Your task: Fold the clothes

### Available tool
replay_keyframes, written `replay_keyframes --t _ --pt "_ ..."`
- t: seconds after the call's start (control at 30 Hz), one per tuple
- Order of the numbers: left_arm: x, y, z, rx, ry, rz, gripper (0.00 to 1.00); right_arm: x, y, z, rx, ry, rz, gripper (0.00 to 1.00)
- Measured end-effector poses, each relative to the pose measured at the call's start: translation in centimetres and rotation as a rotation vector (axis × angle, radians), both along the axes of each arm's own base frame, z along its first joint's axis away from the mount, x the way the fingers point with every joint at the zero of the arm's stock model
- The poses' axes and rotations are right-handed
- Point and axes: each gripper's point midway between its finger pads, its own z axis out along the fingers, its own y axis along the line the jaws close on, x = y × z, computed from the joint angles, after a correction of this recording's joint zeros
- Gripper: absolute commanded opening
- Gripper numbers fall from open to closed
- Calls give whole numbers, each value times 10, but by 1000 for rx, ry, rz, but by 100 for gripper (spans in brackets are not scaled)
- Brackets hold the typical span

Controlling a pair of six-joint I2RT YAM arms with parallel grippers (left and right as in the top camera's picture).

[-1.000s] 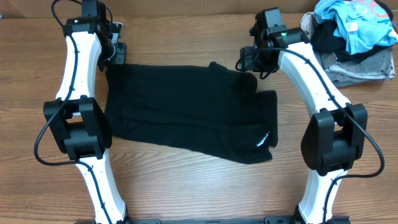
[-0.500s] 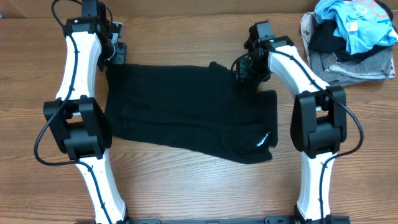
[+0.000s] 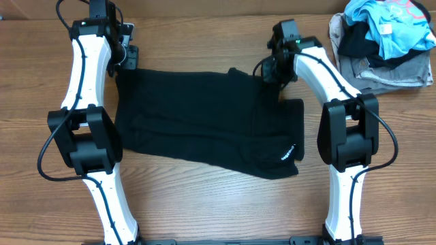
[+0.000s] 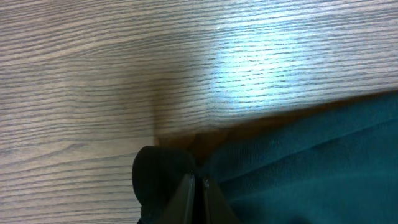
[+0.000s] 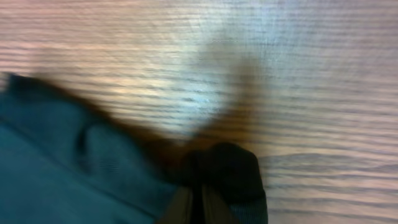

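Observation:
The clothes (image 3: 204, 116), a thin black garment with small white lettering (image 3: 289, 151) near its right front corner, lie spread flat across the middle of the table. My left gripper (image 3: 127, 64) is at the garment's far left corner. In the left wrist view its jaws (image 4: 199, 182) are shut, with the dark fabric (image 4: 311, 162) bunched round them. At the far right corner my right gripper (image 3: 272, 73) is down on the cloth. The right wrist view shows it (image 5: 200, 190) shut on a lump of the black fabric (image 5: 56, 162).
At the back right corner of the wooden table (image 3: 204, 204) sits a pile of other clothing, with a light blue shirt (image 3: 392, 24) on top of a grey folded garment (image 3: 388, 71). Both arm bases stand at the front edge.
The right arm swung left onto the garment's far right corner and its jaws closed on the fabric. The left arm and the garment's spread have not moved.

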Motion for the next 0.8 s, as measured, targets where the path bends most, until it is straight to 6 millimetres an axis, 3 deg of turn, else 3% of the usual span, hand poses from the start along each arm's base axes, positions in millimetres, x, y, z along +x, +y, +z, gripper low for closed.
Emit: replay_keyframes --t 0.13,0.23,0.4,0.53,0.57,0.6,0.7,0.8 --pt "0 0 0 0 -2 0 4 7 5 33 10 -25 30 4" --pt "0 0 0 0 -2 0 4 -5 18 48 27 3 81 4" --pt "1 0 0 0 -3 0 4 -56 67 46 45 141 208 4" --pt "1 0 0 0 -3 0 4 -106 124 39 34 223 356 4" --pt "1 0 0 0 -3 0 4 -120 138 37 29 240 396 11" --pt "1 0 0 0 -3 0 4 -137 155 34 21 256 451 35" --pt "2 0 0 1 -6 0 4 -160 179 33 16 274 515 47" --pt "2 0 1 1 -9 0 4 -169 189 33 20 277 537 48"
